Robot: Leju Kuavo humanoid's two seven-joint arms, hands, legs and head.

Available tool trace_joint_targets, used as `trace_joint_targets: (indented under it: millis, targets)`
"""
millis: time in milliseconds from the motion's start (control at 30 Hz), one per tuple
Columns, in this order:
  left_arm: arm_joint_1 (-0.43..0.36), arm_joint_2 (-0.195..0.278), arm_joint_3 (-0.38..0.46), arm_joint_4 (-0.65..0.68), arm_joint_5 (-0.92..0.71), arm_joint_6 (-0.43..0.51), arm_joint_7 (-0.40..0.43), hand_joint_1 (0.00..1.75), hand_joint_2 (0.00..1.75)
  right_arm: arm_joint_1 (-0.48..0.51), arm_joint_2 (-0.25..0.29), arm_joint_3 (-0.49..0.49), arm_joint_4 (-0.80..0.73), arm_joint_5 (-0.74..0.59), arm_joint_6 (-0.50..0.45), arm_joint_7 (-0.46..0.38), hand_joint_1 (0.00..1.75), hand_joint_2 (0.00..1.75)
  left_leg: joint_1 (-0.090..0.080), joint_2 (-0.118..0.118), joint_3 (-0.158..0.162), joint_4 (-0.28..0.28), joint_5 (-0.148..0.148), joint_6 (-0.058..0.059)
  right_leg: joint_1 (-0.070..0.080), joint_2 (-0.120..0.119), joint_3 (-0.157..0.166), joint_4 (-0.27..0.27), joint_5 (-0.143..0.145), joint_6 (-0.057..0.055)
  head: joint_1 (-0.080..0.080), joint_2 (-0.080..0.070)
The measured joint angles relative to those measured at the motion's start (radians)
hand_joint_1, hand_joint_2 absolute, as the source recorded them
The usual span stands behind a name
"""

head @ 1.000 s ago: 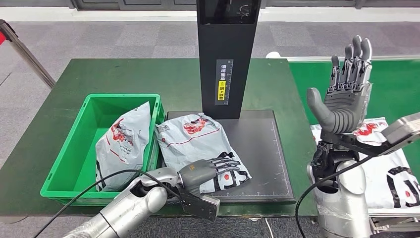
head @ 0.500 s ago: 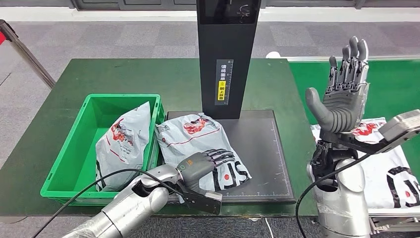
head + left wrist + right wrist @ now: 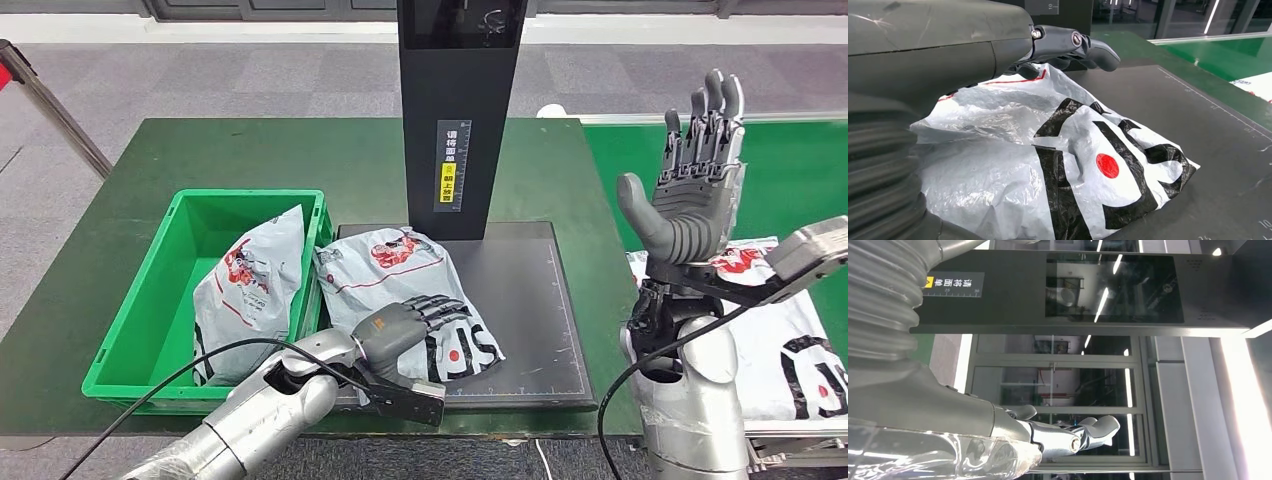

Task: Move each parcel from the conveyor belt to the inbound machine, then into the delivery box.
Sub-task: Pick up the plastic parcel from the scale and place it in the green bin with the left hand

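A white-grey parcel (image 3: pixel 395 280) with black and red print lies on the inbound machine's black plate (image 3: pixel 545 310), toward its left side. My left hand (image 3: pixel 412 325) reaches over the parcel's near end with fingers stretched out flat, holding nothing. The left wrist view has those fingers (image 3: pixel 1073 42) just above the crinkled parcel (image 3: pixel 1048 150). My right hand (image 3: pixel 695 195) is raised upright, palm open and fingers spread, above another parcel (image 3: pixel 795 335) on the green conveyor belt (image 3: pixel 800 165). A third parcel (image 3: pixel 250 290) leans inside the green delivery box (image 3: pixel 150 300).
The machine's black column (image 3: pixel 460 110) rises behind the plate, and it also appears beyond my right hand (image 3: pixel 1068 435) in the right wrist view. The green table (image 3: pixel 300 155) extends behind the box. A metal rail (image 3: pixel 50 105) stands at the far left.
My left hand has shifted and turned slightly over the parcel on the plate, still over its near end. The right hand stays raised, almost still.
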Motion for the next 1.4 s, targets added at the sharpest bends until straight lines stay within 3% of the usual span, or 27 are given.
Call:
trace_joint_targets:
  millis: [367,633,1100,1400]
  targets:
    - [-0.001,0.000,0.000,0.008,-0.001,-0.008,-0.005,0.00,1.75,-0.001,0.000,0.000,0.004,0.000,0.000,0.000,0.00,1.75,0.000,0.000,0.000,0.000,0.000,0.000,0.000,0.000,0.000,0.000,0.000,0.000,0.000,0.000]
    - [0.020,0.004,0.000,0.008,0.028,-0.076,-0.075,0.00,1.75,0.013,0.000,0.000,0.008,-0.010,-0.006,-0.014,0.00,1.75,0.000,0.000,0.000,0.000,0.000,0.000,0.000,0.000,0.000,0.000,0.000,0.000,0.000,0.000]
    - [0.082,0.045,0.006,-0.140,0.114,-0.153,-0.115,0.00,1.75,0.021,-0.003,0.001,0.016,-0.033,0.009,-0.019,0.00,1.75,0.000,-0.001,-0.001,0.000,0.000,0.000,0.000,0.000,0.000,0.000,0.000,0.000,0.000,0.000]
    - [0.094,0.053,0.006,-0.156,0.125,-0.158,-0.121,0.00,1.75,0.009,-0.008,0.001,0.036,-0.034,0.016,-0.019,0.00,1.75,0.000,-0.001,-0.001,0.000,0.000,0.000,0.000,0.000,0.000,0.000,0.000,0.000,0.000,0.000]
